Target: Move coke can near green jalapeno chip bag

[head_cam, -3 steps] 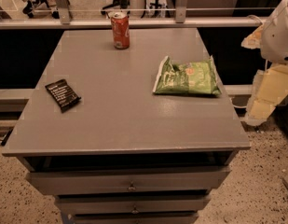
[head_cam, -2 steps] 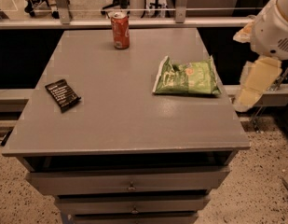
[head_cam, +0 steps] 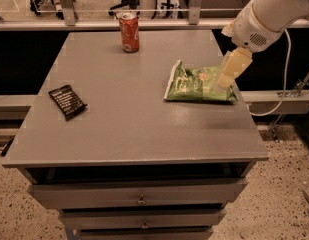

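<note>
The coke can (head_cam: 129,32) stands upright near the far edge of the grey table (head_cam: 129,129), left of centre. The green jalapeno chip bag (head_cam: 194,85) lies flat at the right side of the table, white edge to the left. My gripper (head_cam: 230,70) hangs from the white arm (head_cam: 266,11) coming in from the upper right, over the right end of the bag. It is well to the right of the can and holds nothing I can see.
A small black rectangular packet (head_cam: 67,101) lies near the table's left edge. Drawers (head_cam: 139,194) run below the table front. A rail and chair legs stand behind the far edge. A cable hangs at the right.
The arm has swung left and down from beside the table's right edge, so the gripper now hangs over the right end of the chip bag. Can, bag and packet have not moved.
</note>
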